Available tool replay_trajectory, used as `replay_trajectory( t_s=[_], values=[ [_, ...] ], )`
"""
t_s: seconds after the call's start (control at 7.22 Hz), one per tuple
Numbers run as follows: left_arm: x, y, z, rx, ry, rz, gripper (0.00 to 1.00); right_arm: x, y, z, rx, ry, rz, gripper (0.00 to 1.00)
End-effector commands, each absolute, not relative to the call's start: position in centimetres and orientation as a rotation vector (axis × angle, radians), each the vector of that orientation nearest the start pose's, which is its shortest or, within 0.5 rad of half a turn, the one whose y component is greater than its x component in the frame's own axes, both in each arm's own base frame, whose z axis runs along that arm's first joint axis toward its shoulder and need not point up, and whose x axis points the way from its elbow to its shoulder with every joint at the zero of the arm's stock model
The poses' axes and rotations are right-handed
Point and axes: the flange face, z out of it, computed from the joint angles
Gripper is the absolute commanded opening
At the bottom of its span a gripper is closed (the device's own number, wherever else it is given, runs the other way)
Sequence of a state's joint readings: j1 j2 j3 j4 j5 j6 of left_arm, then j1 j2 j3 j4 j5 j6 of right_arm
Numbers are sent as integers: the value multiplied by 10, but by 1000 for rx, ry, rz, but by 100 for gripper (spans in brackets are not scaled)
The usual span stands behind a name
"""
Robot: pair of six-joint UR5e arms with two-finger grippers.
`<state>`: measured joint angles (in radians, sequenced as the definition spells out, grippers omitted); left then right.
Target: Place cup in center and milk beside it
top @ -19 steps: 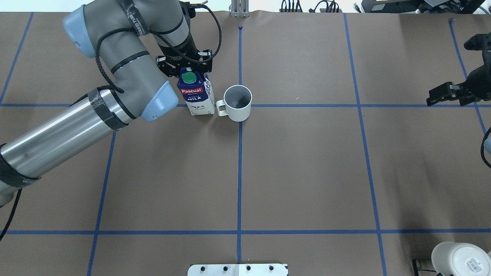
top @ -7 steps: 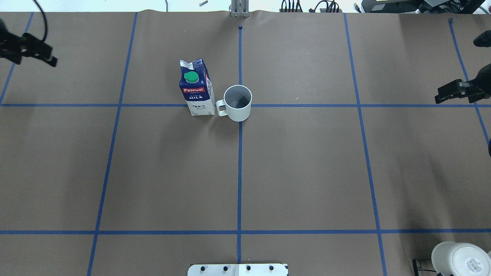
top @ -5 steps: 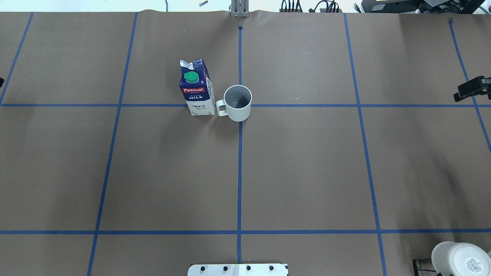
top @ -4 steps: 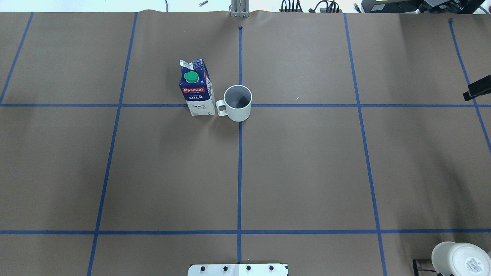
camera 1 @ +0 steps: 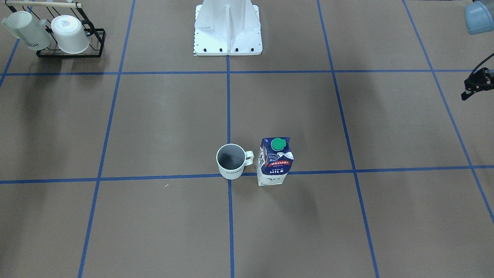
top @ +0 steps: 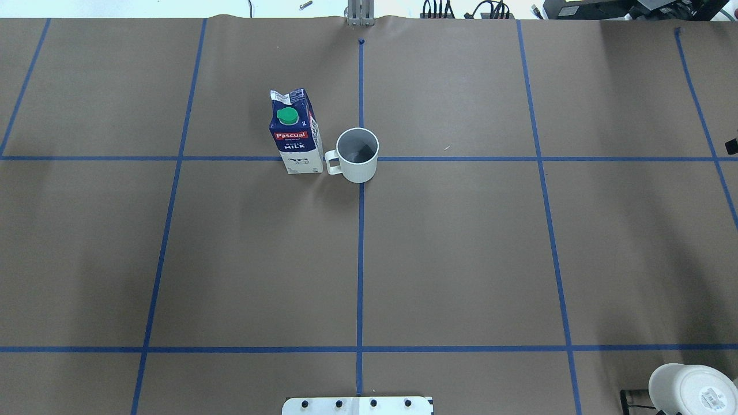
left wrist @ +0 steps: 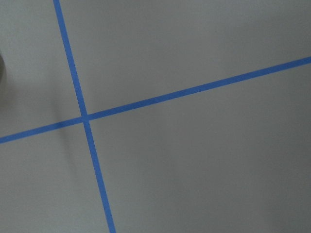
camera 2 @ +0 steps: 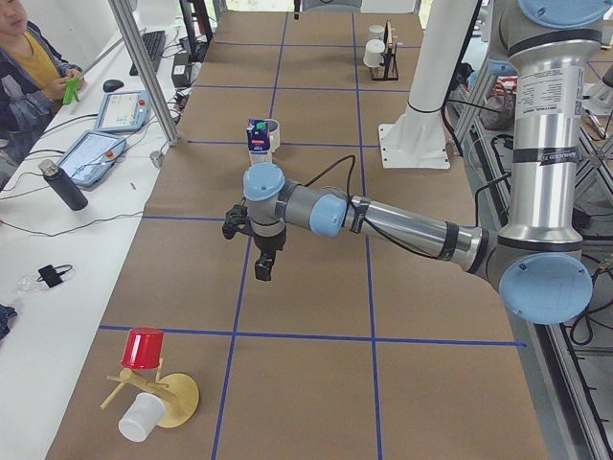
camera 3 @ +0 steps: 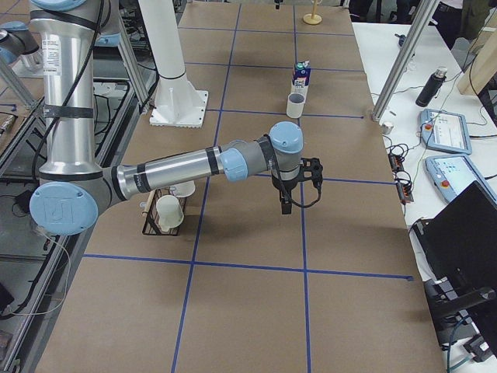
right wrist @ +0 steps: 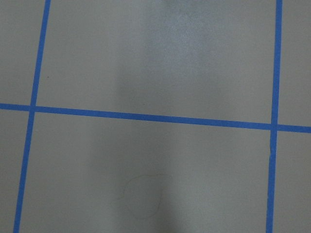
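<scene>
One milk (top: 296, 138) is standing upright just left of one cup (top: 357, 154), which is sitting on the central crossing of the blue lines (top: 450, 158) with its handle toward the milk, while the left gripper (camera 2: 264, 272) and the right gripper (camera 3: 285, 203) are hanging over the table (top: 461, 259), well apart from both and holding nothing; how far they are opening I cannot tell.

The milk (top: 296, 138) reads "Pascual" and "MILK"; the cup (camera 1: 231, 162) "HOME"

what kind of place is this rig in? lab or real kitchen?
Most likely a robotics lab, not a kitchen: the table is papered brown with a blue tape grid, a left arm and right arm reach over it, and control tablets lie on a side bench by an operator.
</scene>
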<state>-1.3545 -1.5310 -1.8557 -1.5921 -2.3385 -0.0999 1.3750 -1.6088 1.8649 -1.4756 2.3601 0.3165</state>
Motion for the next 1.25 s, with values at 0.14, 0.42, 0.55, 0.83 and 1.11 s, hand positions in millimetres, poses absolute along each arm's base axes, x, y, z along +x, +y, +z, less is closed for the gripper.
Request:
replay_trajectory(
  t_s=[0.14,0.42,0.55,0.83,1.11],
  values=[
    [42,-479,545,104,808,203,98,-32,-486,527,112,-838,-23,100],
    [30,-479,551,99,804,172,98,-37,-486,525,115,-830,-32,100],
    [28,-479,553,97,804,167,98,-40,-484,527,113,-824,-38,100],
    [19,-479,553,105,805,149,98,-42,-478,531,99,-820,-44,100],
    [18,-487,563,94,795,140,98,-44,-478,531,100,-820,-54,100]
  ],
)
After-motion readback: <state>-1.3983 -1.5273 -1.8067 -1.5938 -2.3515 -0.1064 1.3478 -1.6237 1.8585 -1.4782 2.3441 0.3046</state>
